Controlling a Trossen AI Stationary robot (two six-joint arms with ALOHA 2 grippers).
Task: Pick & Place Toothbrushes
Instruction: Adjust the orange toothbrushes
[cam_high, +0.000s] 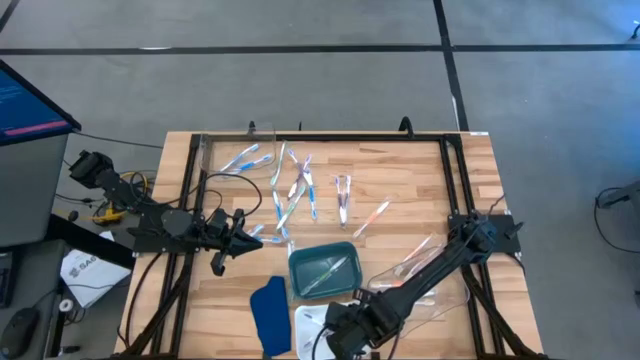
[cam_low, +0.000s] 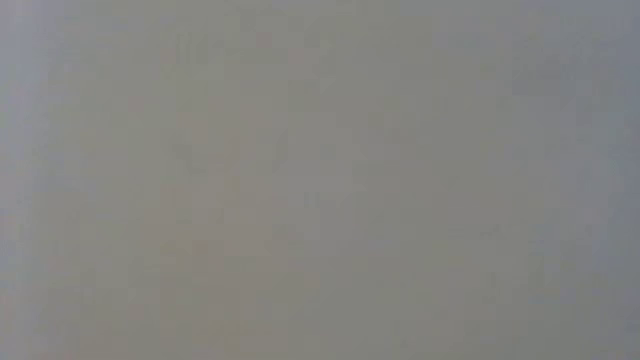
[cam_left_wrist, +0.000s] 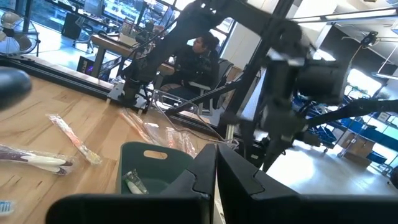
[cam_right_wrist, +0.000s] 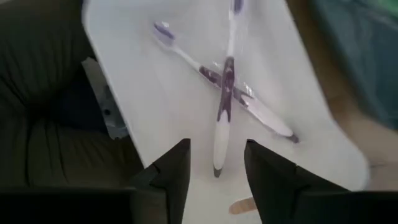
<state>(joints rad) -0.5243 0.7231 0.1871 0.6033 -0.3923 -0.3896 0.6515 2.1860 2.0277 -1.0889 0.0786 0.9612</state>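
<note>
Purple toothbrushes (cam_right_wrist: 225, 93) lie crossed in the white tray (cam_right_wrist: 137, 81), directly ahead of the right gripper (cam_right_wrist: 216, 163). Its fingers stand parted and empty; the nearer brush's handle points between them. Left gripper (cam_left_wrist: 214, 180), shut and empty, waits farther off.

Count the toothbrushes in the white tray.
2: two purple toothbrushes lie crossed in the white tray, right under the open right gripper. The arm hides the tray from above, so more may be hidden.
</note>
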